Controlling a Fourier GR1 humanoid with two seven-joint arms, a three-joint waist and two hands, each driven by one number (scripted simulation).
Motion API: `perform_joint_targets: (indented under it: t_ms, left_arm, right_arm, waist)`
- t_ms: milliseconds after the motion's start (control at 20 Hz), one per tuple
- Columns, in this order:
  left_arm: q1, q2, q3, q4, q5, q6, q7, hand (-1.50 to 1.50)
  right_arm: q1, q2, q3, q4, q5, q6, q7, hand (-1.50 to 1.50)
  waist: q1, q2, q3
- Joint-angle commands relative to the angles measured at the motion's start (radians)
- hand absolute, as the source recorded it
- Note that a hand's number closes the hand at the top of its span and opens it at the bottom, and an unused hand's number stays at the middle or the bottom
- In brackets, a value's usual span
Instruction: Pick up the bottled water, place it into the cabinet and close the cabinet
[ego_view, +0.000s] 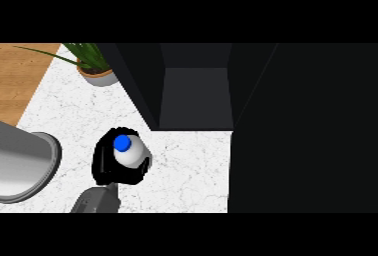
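Head view: bottled water (130, 153) inside left hand's (103, 162) curled fingers, near open cabinet (196, 95).

Counter (184, 170) white marble, smooth — cabinet (193, 95) matt black.

Counted one bottle (129, 152), one cabinet (196, 97), one plant (97, 75), one hand (102, 165), one forearm (96, 202), one grey cylinder (26, 162), one counter (184, 172)

**Your left hand (102, 167) is gripping the bottled water (133, 157)**

You are curling the black fingers (122, 132) and thumb round the bottle, so it is sitting inside their curl with only its top showing between them. Your grey forearm (96, 201) is trailing back from the fingers to the lower edge, with the wrist sitting just behind the palm.
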Motion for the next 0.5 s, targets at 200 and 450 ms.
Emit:
perform_joint_targets:
  t_ms: [200,450]
  left_arm:
    - [0.030,-0.034,-0.225,-0.345,0.001,0.197,0.181,1.50]
    - [-0.010,-0.034,-0.381,-0.503,-0.054,0.389,0.329,1.50]
  right_arm:
    - [-0.021,-0.002,-0.009,-0.128,-0.103,-0.028,0.086,-1.50]
    - [-0.085,0.000,-0.012,-0.047,-0.074,-0.016,0.066,-1.50]
  waist:
    - [0.008,-0.001,0.000]
    - [0.002,-0.002,0.001]
